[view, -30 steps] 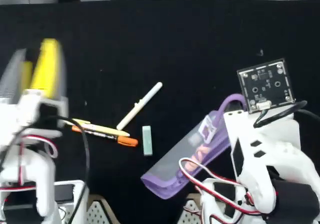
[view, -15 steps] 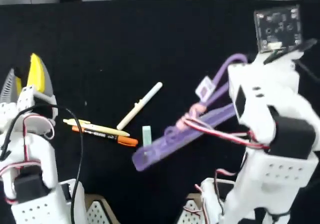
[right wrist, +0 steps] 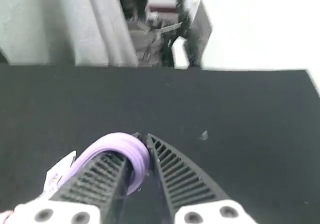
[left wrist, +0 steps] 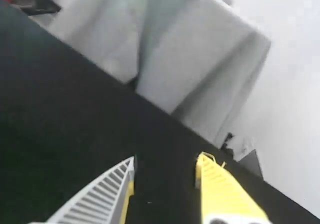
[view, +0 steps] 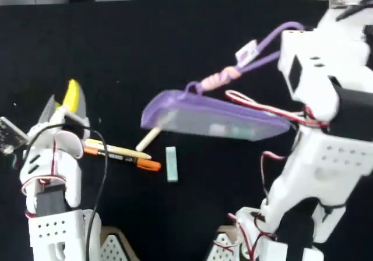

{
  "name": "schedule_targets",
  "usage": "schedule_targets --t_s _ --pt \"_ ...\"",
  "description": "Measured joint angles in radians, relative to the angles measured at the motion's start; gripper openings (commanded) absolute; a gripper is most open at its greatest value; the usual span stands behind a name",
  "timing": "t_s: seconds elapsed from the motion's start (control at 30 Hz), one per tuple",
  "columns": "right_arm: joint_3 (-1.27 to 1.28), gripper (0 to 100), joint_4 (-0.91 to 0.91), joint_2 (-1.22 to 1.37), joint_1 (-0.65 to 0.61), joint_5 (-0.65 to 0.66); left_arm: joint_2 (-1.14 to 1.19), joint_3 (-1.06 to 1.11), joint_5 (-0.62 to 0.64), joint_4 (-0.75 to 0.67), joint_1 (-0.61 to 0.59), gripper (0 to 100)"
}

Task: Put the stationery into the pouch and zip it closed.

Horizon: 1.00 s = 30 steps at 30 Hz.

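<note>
Step in hand: At least one item was already in the pouch. I judged this to be the stage of lifting and placing the pouch (view: 215, 118) before any more loading.
Right hand: The right hand (right wrist: 145, 139) was closed tight on the purple strap (right wrist: 120, 151), its fingers pinching the loop between them.
Pouch: It hung clear of the counter (view: 175, 51), below the right hand and out toward the left one. It lay roughly level in the air at the end of the strap. A small tag (view: 246, 52) dangled on the strap close to the right hand. I could not tell whether the zip was open.
Left hand: The left hand (left wrist: 167, 160) had its fingers apart and gripped nothing. It sat some way above the counter, well apart from the pouch.
Stationery: A yellow pen (view: 116, 150) and an orange pen (view: 125, 159) lay side by side on the counter just beside the left hand, on the side facing the right hand. A pale green eraser (view: 171, 163) lay a little past them. A cream pen (view: 148, 138) was partly hidden under the hanging pouch.
Next move: The pouch probably needed setting down with its mouth within reach of the left hand, and opening if shut. The left hand could then take the nearest pen.
In the way: Held by the strap alone, the pouch could swing or tip. It also covered the cream pen, which looked hard to reach until the pouch was moved.
</note>
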Motion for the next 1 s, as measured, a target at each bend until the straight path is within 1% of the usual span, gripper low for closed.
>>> schedule_targets --t_s 0.1,0.2,0.27,0.37,0.5,0.63,0.77,0.9,1.0 --pt "-0.057 1.1 0.003 0.006 0.066 0.000 0.003 0.002 -0.002 0.012 0.034 20" --pt "-0.072 1.1 0.008 0.009 0.130 0.000 0.043 -0.002 -0.021 0.074 0.097 20" --pt "-0.072 1.1 0.014 0.009 0.167 0.000 0.083 -0.028 -0.081 0.109 0.160 20" --pt "-0.072 1.1 0.031 0.009 0.212 0.000 0.195 -0.104 -0.206 0.149 0.233 20" --pt "-0.072 1.1 0.032 0.009 0.253 0.000 0.405 -0.249 -0.353 0.226 0.282 20" --pt "-0.072 1.1 0.032 0.009 0.284 0.000 0.677 -0.411 -0.486 0.296 0.338 20" --pt "-0.072 1.1 0.032 0.009 0.313 0.000 0.977 -0.571 -0.603 0.319 0.410 20" --pt "-0.072 1.2 0.028 0.009 0.344 -0.017 1.234 -0.695 -0.680 0.319 0.465 20" --pt "-0.072 1.2 0.000 0.009 0.376 -0.046 1.355 -0.769 -0.694 0.319 0.470 20"
